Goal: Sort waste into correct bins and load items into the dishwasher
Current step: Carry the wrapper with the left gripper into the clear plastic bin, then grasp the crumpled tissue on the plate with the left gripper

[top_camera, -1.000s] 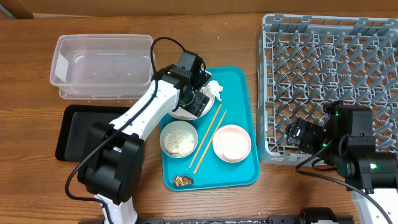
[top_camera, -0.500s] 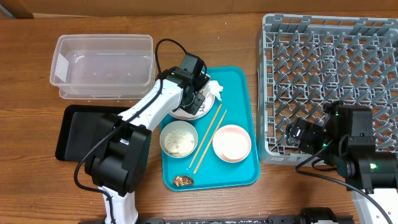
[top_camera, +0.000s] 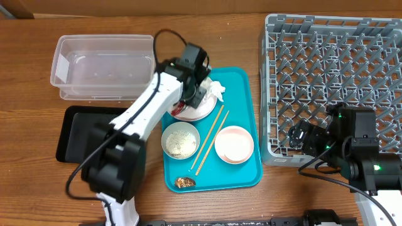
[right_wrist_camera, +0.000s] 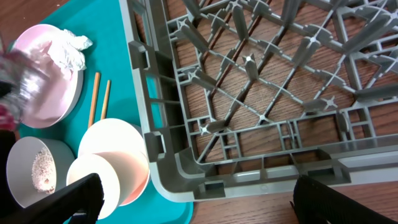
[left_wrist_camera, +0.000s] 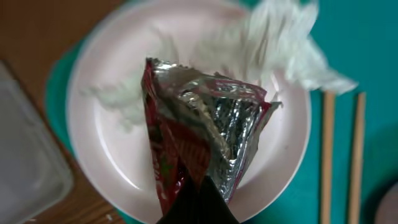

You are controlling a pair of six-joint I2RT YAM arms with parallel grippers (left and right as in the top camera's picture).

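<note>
Teal tray (top_camera: 242, 85) carries the white plate (top_camera: 188, 115), the grey bowl (top_camera: 181, 139) with pale rice grains (top_camera: 181, 143) in it, the pink bowl (top_camera: 233, 144), two chopsticks (top_camera: 210, 138) lying slantwise between the bowls, and a small brown scrap (top_camera: 184, 182) at the near edge. Crumpled napkin (left_wrist_camera: 273, 43) lies on the plate's far side, one corner hanging past the rim onto the tray. Left gripper (left_wrist_camera: 198, 205) is closed on the lower end of the red and silver foil wrapper (left_wrist_camera: 205, 124), which is held over the middle of the plate (whether it touches the plate cannot be told). Clear tub (top_camera: 103, 66) and black tray (top_camera: 78, 132) sit on the table left of the teal tray. Dish rack (top_camera: 333, 81) stands to the right. Right gripper (top_camera: 295, 135) is at the rack's near-left corner, fingers spread wide, holding nothing. Against half a second earlier: left wrist has shifted slightly toward the tray's far edge, and more of the plate's near rim is exposed. Right arm, bowls, chopsticks and scrap are unchanged.
</note>
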